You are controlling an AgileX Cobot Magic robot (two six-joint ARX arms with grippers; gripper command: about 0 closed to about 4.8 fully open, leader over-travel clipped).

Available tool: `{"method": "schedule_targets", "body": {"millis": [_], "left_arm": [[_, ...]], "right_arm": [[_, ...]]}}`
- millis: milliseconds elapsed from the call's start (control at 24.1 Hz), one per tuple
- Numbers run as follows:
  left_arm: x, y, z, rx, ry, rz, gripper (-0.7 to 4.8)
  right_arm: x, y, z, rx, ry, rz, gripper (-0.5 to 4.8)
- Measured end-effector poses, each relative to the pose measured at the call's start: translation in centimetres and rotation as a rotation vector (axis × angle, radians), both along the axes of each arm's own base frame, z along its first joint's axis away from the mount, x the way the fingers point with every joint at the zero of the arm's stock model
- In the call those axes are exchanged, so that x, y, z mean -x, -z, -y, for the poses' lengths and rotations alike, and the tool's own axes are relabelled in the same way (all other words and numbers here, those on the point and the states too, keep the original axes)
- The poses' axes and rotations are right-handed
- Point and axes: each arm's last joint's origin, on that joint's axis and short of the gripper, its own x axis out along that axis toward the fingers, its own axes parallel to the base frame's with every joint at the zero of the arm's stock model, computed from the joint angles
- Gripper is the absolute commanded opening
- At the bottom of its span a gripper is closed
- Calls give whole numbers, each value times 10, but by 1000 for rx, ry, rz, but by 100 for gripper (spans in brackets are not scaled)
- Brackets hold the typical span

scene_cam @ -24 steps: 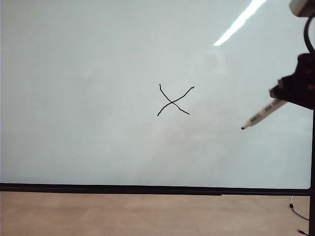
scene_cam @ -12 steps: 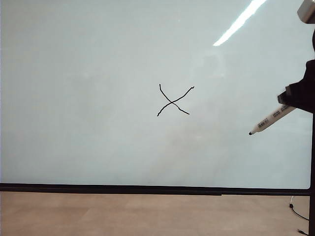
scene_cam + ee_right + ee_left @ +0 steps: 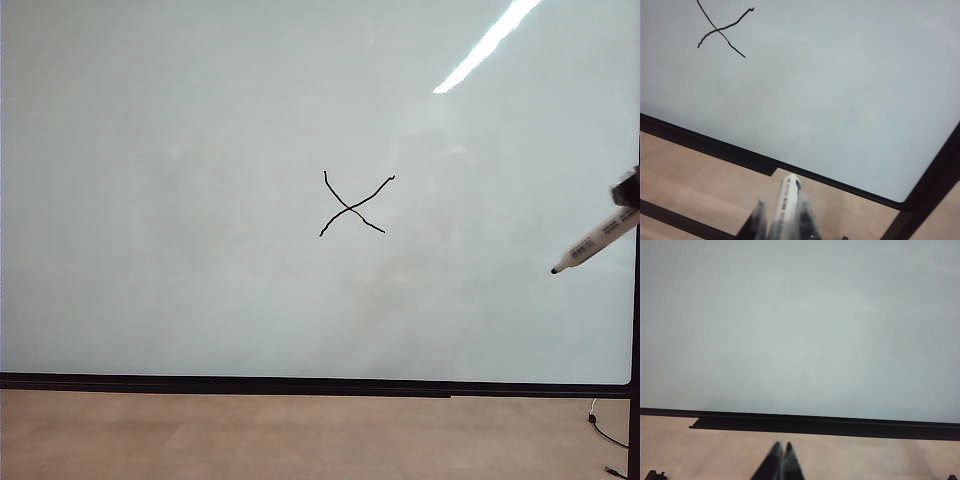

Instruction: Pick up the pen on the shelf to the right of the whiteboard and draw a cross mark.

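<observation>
Right tool (image 3: 781,220) grips pen (image 3: 785,200), print unreadable; left tool (image 3: 781,460) closed.

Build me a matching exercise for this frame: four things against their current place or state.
Things:
1. cross mark
2. pen
3. left pincer
4. whiteboard

States:
A. shut, holding nothing, low in front of the board
B. clamped in the right pincer, tip off the board
C. drawn near the board's middle
D. glossy white, thin black frame

Pairs: 1-C, 2-B, 3-A, 4-D
</observation>
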Motion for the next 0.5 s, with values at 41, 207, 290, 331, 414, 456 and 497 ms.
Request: {"method": "schedule_targets", "body": {"millis": [41,207,290,331,414,456,497], "left_arm": [[0,0,0,0,0,0,-5],[0,0,0,0,0,0,-5],[0,0,0,0,0,0,-4],[0,0,0,0,0,0,-4],[0,0,0,0,0,0,-5],[0,0,0,0,0,0,-5],[0,0,0,0,0,0,-4]], "right_arm": [[2,-1,3,2,7,0,-5],[8,0,7,5,10,-6,-5],[9,-1,9,1,15,1,-5],[10,-1,10,2,20,-1,-5],[11,-1,13,2,37,-2,-5],[11,-2,14,-1,43,5,-6],[12,-2,15,-4,47,10,-6]]}}
